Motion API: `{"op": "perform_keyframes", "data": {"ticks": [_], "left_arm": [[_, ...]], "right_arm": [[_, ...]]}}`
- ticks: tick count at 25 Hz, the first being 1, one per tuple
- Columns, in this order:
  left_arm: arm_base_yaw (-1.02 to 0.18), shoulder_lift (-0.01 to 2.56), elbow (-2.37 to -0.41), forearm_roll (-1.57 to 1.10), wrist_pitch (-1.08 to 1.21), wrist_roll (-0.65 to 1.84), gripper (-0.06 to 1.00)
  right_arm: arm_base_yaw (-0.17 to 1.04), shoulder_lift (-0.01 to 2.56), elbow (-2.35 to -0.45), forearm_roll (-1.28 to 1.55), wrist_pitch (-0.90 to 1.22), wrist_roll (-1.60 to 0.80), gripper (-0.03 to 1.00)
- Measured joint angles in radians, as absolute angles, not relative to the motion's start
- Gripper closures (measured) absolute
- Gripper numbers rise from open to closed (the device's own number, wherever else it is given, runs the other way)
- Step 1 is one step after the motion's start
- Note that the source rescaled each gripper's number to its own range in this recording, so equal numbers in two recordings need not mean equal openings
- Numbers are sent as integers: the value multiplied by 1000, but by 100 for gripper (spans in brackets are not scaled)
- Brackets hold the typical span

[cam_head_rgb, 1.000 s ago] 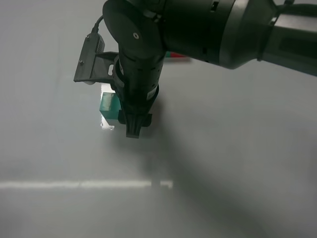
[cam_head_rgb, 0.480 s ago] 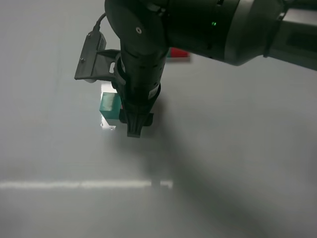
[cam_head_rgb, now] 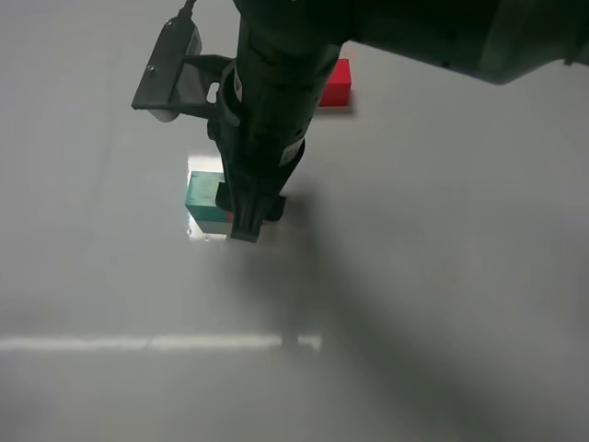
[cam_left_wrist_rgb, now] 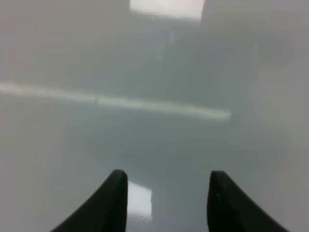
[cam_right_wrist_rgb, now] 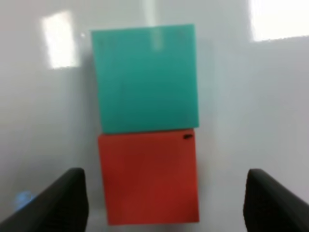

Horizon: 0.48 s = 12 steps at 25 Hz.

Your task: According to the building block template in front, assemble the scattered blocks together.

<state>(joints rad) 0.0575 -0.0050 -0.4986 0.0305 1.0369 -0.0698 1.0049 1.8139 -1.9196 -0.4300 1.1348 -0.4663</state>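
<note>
In the right wrist view the teal-green cube (cam_right_wrist_rgb: pixel 145 79) and the red cube (cam_right_wrist_rgb: pixel 147 179) lie on the table touching side by side. My right gripper (cam_right_wrist_rgb: pixel 165 186) is open above them, with a finger far out on each side of the red cube and touching neither cube. In the exterior high view the right gripper (cam_head_rgb: pixel 244 228) hangs over the red cube and hides it; the green cube (cam_head_rgb: pixel 204 195) shows beside it. Of the template only the red end (cam_head_rgb: pixel 337 83) shows behind the arm. My left gripper (cam_left_wrist_rgb: pixel 166 181) is open over bare table.
The right arm (cam_head_rgb: pixel 276 101) reaches across the middle and covers much of the far table. A bright reflected strip (cam_head_rgb: pixel 156 343) crosses the grey table nearer the front. A light patch (cam_head_rgb: pixel 204 166) lies by the green cube.
The right arm has lifted and drawn back a little from the joined cubes. More of the template's red end shows now. The green cube has not moved.
</note>
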Motion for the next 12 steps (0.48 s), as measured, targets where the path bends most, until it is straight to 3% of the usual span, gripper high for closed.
{"op": "perform_keyframes", "data": {"ticks": [12], "left_arm": [[57, -5, -499, 31, 1037, -70, 89]], "right_arm": [[982, 1689, -1920, -440, 1149, -387, 25]]}}
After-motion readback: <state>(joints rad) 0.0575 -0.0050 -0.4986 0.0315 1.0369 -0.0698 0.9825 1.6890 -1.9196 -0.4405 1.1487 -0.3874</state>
